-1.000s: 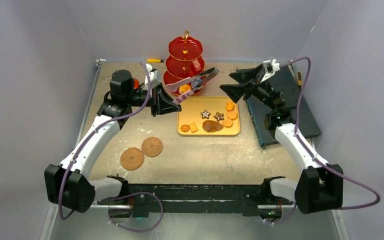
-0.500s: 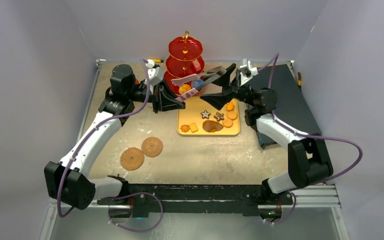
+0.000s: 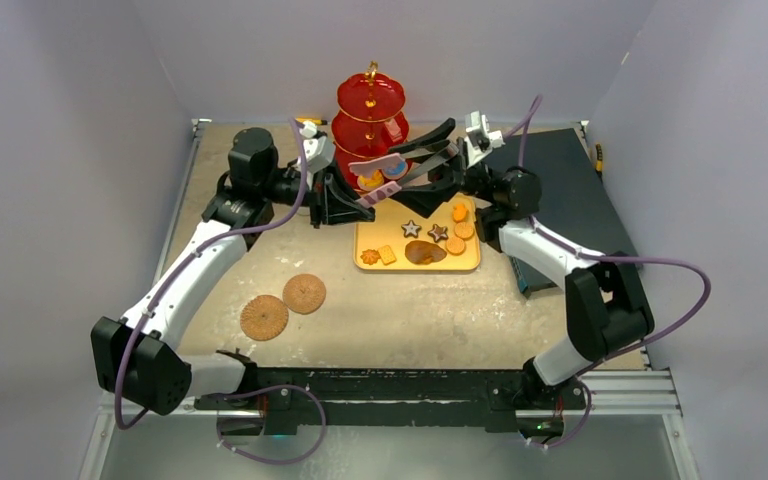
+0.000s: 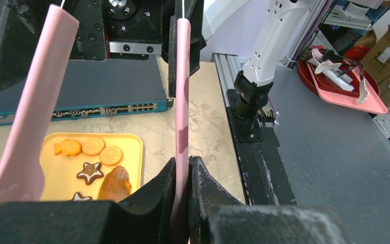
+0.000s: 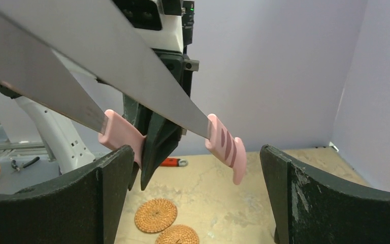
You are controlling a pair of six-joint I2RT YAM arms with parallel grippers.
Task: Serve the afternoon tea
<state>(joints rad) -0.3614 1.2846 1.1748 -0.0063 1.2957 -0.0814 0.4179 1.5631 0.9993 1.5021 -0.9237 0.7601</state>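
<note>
Treat the service as being at an early stage. The red three-tier stand [image 3: 371,97] is at the far edge of the table [image 3: 410,310], directly behind the yellow tray [image 3: 467,257]. Its top tier looks bare, and its middle tier carries a pinkish piece. Its bottom tier appears to carry one orange piece [image 3: 368,179] with a bluish item beside it, but you cannot tell from the overhead view whether that item rests on the tier or sits in the tongs. Nearly all the pastries and biscuits lie on the tray: two star biscuits [image 3: 411,228], several round orange biscuits [image 3: 455,245], a brown pastry [image 3: 424,252] and two small pieces at the near left corner. Expect all of these to need moving to the stand. No mug can be made out in any view, so count that part as outstanding. Two woven coasters [image 3: 264,317] lie touching each other on the near left of the table with nothing on them. Note that the left gripper [image 4: 183,173] is clamped tight on one pink arm of the tongs [image 5: 147,76], and the other arm stands free. The right gripper [image 5: 197,152] has its fingers spread fully to either side of the tongs above the tray's far edge, gripping nothing.
</note>
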